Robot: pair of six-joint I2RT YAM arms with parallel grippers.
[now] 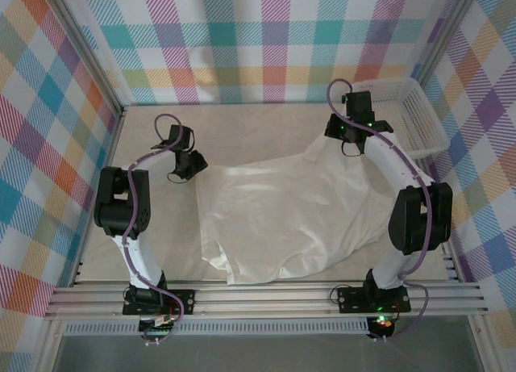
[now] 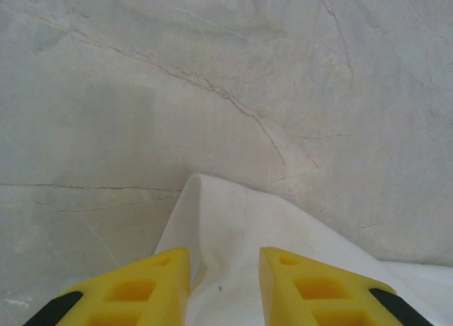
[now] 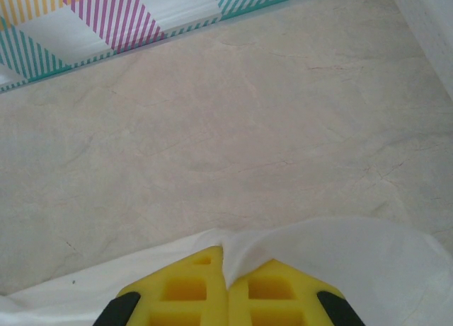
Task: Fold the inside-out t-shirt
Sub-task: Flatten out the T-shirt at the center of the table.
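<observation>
Yellow fingers (image 3: 173, 290) of the right gripper (image 3: 225, 259) clamp the one t-shirt (image 1: 282, 219), bases cut off. Left gripper (image 2: 225, 259) gapes over its corner; one basket (image 1: 427, 122), partly hidden

A pale marbled tabletop (image 1: 258, 122) is enclosed by pastel plaid walls (image 1: 266, 41); a white basket (image 1: 415, 118) is set far right.

Top camera: fixed high above and behind my two bases, looking down and forward over the whole table (image 1: 266, 118); far off.
Left wrist camera: sits on my left gripper (image 2: 224, 266), looking down past its yellow fingers, very close to the tabletop.
Right wrist camera: sits on my right gripper (image 3: 226, 259), tilted further forward, close, reaching the foot of the checked wall (image 3: 106, 22).
Shared: each wrist view catches one edge of the inside-out t-shirt (image 1: 282, 211) that the top view sees whole.
</observation>
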